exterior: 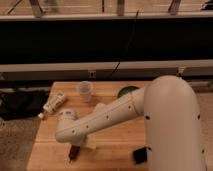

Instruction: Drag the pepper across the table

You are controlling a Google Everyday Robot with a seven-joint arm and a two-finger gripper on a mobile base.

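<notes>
Pepper (73, 153), the slim dark red-brown chili-shaped thing tapered to a point, lies on the light-brown wooden plank table (117, 150). It is near the front-left corner, at about 7 o'clock from the table's middle. Its upper end runs in under my wrist.

My hand (78, 145) sits at the low end of my long white arm (107, 116). It is down close to the table, over or against the pepper's upper end. The wrist covers it from this view, so I cannot tell how far open the hand is. Nor can I tell whether it has hold of the pepper or only bears on it.

Key relation:
- The visible part of the pepper comes out from under the hand toward 7 o'clock.
- Its long axis runs roughly on the 1–7 o'clock line.
- I have one arm only, and it reaches in from 3 o'clock.
- Judgement: the most bare table lies toward 3 o'clock along the front, so a drag that way looks open. That pull goes across the axis, so the pepper may roll or slip out.

Other things on the table:
- A clear plastic cup (85, 91) stands at 12 o'clock from the hand, well apart.
- A white tube (54, 103) lies at 11 o'clock, by the left edge.
- A flat black phone (140, 155) lies at 3–4 o'clock, near the front edge.
- A green round thing (128, 91) at 1 o'clock is partly behind my arm, and I cannot name it.

Hidden or unclear:
- My arm covers the right side of the table.
- The picture's lower border cuts off the front edge.
- A pale yellowish patch (91, 144) touches the hand's right side. I cannot tell whether it is part of me or a separate thing.
</notes>
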